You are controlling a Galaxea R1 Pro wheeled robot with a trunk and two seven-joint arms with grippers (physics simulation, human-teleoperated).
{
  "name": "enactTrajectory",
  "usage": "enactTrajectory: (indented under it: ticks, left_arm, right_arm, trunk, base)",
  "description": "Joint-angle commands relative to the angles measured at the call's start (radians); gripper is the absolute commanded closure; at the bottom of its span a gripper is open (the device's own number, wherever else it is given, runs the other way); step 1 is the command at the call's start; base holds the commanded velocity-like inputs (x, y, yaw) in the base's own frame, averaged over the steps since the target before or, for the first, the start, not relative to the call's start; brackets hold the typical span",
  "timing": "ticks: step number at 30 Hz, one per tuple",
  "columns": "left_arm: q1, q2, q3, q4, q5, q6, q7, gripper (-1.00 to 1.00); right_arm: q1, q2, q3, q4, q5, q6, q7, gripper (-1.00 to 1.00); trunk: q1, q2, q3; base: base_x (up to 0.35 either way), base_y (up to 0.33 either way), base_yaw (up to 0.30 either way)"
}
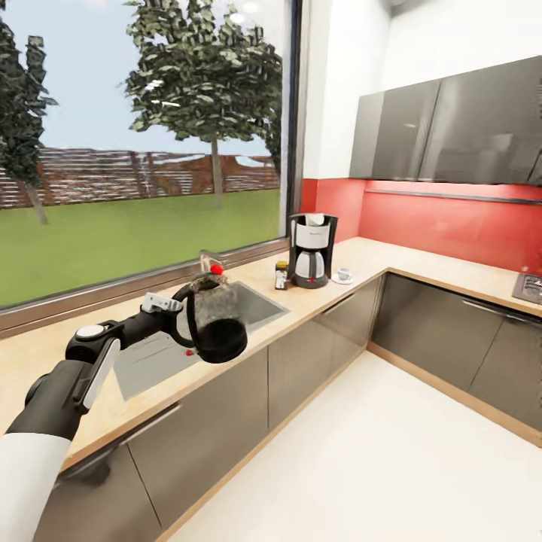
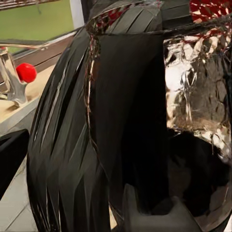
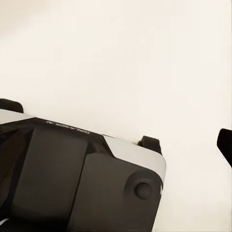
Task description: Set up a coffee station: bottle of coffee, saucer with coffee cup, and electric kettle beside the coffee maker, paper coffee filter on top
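Kitchen countertop w/ coffee maker; left fingers clamp electric kettle; right fingers' state unclear.

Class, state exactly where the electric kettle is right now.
In the head view the electric kettle hangs at lower left, held by the left end effector above the counter edge beside the sink, left of the coffee maker.

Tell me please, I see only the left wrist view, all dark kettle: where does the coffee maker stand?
Observer: In the head view the coffee maker stands on the countertop near the corner, beyond the sink.
Operator: What is beside it?
Observer: The bottle of coffee is at its left, the coffee cup on the saucer at its right.
Operator: And my kettle?
Observer: The left gripper holds the electric kettle by its handle, in the air near the sink.
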Motion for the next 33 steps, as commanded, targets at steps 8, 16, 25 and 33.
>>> enactTrajectory:
  ticks: [8,16,25,33]
  left_arm:
    - [-0.001,0.001,-0.001,-0.001,0.014,0.009,0.002,1.00]
    - [-0.001,0.001,0.000,-0.001,0.014,0.009,0.002,1.00]
    - [-0.001,0.001,0.000,-0.001,0.014,0.009,0.002,1.00]
    - [-0.001,0.000,0.000,-0.001,0.016,0.009,0.003,1.00]
  right_arm:
    - [0.000,-0.002,0.006,-0.001,0.000,0.006,0.001,-1.00]
    - [0.000,0.001,0.006,-0.002,-0.001,0.006,0.001,-1.00]
    - [0.000,0.002,0.005,-0.002,-0.002,0.006,0.001,-1.00]
    - [0.000,0.002,0.006,-0.002,-0.001,0.006,0.001,-1.00]
  trunk:
    - [0.001,-0.002,-0.002]
    - [0.001,-0.002,-0.002]
    - [0.001,-0.002,-0.002]
    - [0.001,-0.002,-0.002]
  base:
    - [0.081,-0.257,-0.001]
    - [0.245,-0.181,0.000]
    - [0.163,-0.224,0.000]
    - [0.082,-0.266,0.000]
